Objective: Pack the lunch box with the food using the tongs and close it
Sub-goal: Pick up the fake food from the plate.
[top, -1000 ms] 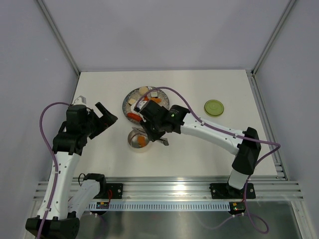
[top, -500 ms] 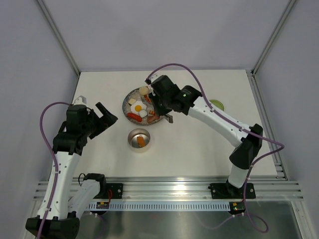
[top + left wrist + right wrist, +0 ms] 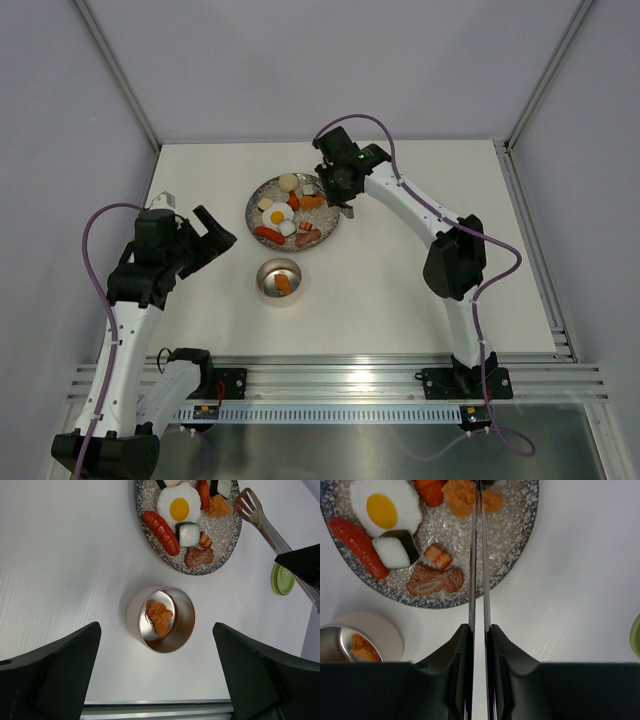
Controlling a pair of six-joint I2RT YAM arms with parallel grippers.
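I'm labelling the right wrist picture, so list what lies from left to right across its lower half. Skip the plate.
steel bowl → brown meat piece → tongs → green lid

arms (image 3: 125,330): white links, black joints | cables (image 3: 84,245): purple | bases (image 3: 105,455): black

No readable text or labels anywhere.
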